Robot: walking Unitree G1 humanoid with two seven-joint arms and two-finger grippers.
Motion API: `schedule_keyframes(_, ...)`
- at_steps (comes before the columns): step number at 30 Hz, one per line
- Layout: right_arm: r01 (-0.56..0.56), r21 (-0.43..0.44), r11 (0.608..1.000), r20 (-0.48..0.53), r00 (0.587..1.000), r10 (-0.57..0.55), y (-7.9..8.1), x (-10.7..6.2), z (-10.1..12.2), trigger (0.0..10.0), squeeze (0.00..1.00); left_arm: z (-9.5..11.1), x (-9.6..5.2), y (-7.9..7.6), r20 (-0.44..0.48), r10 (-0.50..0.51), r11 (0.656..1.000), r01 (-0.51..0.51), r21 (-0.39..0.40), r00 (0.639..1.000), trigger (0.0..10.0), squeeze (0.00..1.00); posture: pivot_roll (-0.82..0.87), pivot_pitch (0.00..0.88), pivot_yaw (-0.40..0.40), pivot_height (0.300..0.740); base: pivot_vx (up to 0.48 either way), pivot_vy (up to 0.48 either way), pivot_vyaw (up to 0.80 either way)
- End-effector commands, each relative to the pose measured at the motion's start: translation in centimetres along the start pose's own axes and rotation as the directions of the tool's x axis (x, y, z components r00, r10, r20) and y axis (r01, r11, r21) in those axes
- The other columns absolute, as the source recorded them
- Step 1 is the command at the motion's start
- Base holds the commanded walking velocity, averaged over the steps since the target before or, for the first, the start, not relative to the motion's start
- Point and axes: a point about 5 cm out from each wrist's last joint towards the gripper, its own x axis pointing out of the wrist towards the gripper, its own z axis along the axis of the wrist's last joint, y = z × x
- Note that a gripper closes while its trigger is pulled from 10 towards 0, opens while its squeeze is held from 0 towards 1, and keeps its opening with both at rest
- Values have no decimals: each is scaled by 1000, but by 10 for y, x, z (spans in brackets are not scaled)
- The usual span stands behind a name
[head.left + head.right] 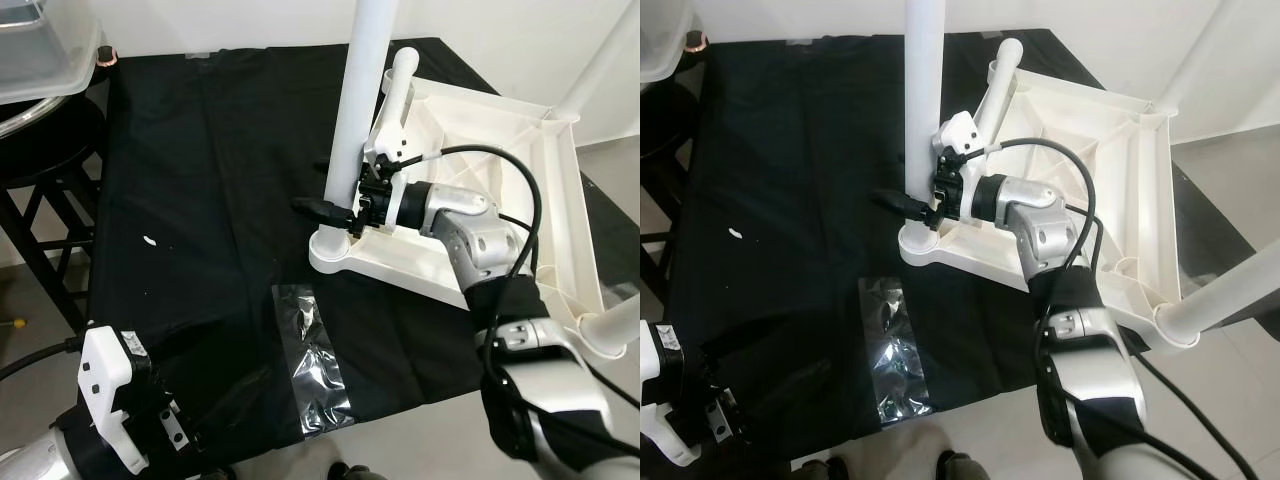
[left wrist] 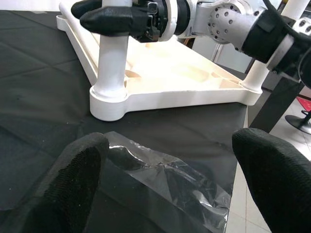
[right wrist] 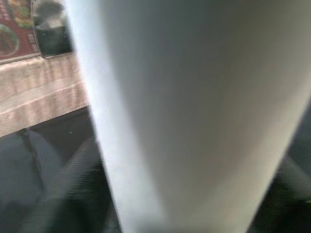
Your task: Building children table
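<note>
Tabletop lying upside down on black cloth.

Three legs standing in corner sockets; fourth leg lying loose across tabletop, partly hidden.

Right gripper clamping round near leg low on shaft, likely seating or twisting it.

Left gripper hanging low, fingers apart, holding nothing, above clear wrapper.

Left to do: fitting fourth leg, flipping table upright.

No readable writing; blurred red print in right wrist view.

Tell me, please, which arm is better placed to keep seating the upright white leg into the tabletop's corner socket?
Probably the right. The right gripper is already closed around the white leg just above its socket on the upturned tabletop. The left gripper hangs open over the clear plastic bag.
</note>
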Motion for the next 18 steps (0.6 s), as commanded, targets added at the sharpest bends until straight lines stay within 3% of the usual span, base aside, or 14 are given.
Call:
schedule_keyframes(1,-30,-3,1000,18,999,30,0,1,1,0,0,3,-1,-3,-7,-10,1000,10,5,1000,10000,0,153,260,-88,740,0,0,0)
schedule_keyframes(10,-87,5,996,11,996,87,-3,-8,-2,0,0,2,1,-2,-4,-13,1000,13,8,1000,10000,0,144,241,-88,740,0,0,0)
schedule_keyframes(16,-136,75,988,7,991,135,21,-20,-29,0,0,2,2,-1,1,-12,1000,12,11,1000,10000,0,134,234,-85,740,0,0,0)
schedule_keyframes(18,-138,122,983,-8,990,140,45,-26,-46,0,0,2,3,-1,3,-16,1000,16,9,1000,10000,0,127,232,-85,740,0,0,0)
